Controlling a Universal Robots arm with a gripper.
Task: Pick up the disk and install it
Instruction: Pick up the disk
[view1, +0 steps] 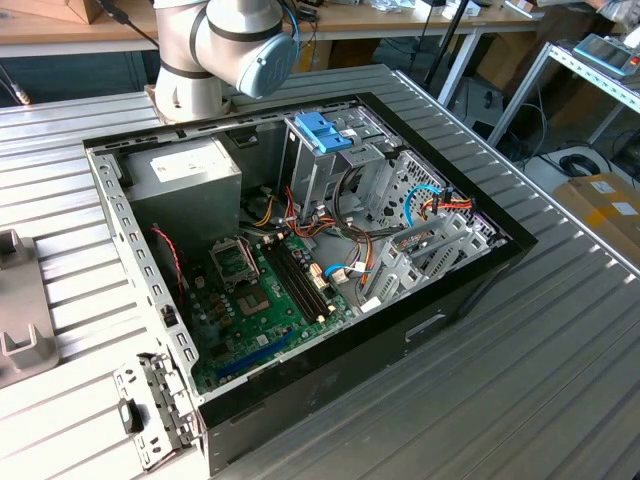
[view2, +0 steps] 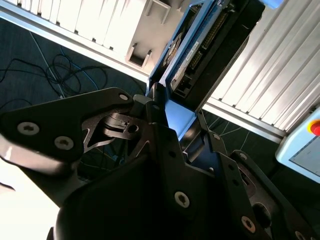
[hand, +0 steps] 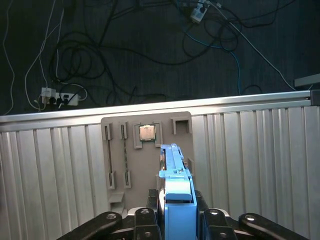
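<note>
Broadly, across the exterior view, a ribbed metal table (view1: 540, 400) bearing an open computer case (view1: 300, 395) at centre frame; at upper centre, the pale arm (view1: 225, 45) on its base. Inside the case, toward the upper left, a grey power-supply box (view1: 185, 180); below it, a green motherboard (view1: 270, 290); above centre, a silver drive cage (view1: 310, 185) topped by a blue latch (view1: 322, 132). At the left edge of that frame, a grey tray (view1: 20, 330). Then the disk (hand: 176, 195), seen in both wrist views: over the tray rather than at the cage, light-blue rails along a dark metal body; held well clear of the tray, not resting in it. Likely stiff, fairly heavy for its size, smooth-sided and sensitive to knocks; best taken across the long plastic rails, away from the connector end. Next the gripper (view2: 177, 120): drawn in narrow, clamped on one end of the disk. Smallest, a square chip (hand: 146, 132) seated in the tray
</note>
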